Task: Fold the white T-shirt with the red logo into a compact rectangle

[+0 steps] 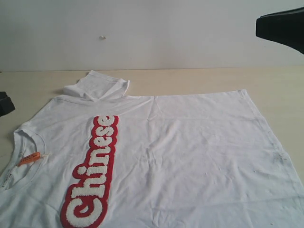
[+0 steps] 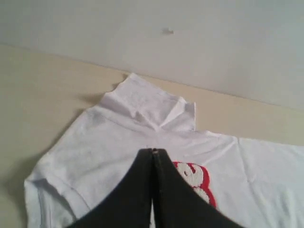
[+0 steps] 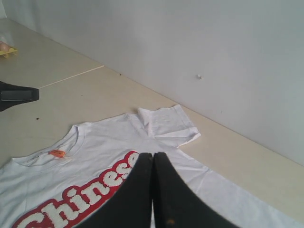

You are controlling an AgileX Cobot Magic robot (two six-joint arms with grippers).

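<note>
The white T-shirt [image 1: 180, 156] lies spread flat on the table, front side up, collar to the left and hem to the right. The red logo [image 1: 91, 175] runs along its chest. A small orange neck tag [image 1: 29, 158] sits inside the collar. The far sleeve [image 1: 97, 86] is rumpled and partly folded over. My left gripper [image 2: 153, 151] hovers shut above the shoulder area, holding nothing. My right gripper [image 3: 153, 154] is also shut and empty, held high and well away from the logo [image 3: 80, 202]. In the exterior view only dark parts of the arms show at the left edge [image 1: 4, 104] and top right [image 1: 282, 27].
The pale wooden table [image 1: 199, 80] meets a white wall close behind the shirt. Bare tabletop shows beyond the far sleeve [image 3: 168, 121] and to the left of the collar. A small yellow object [image 3: 7, 49] lies far off on the table.
</note>
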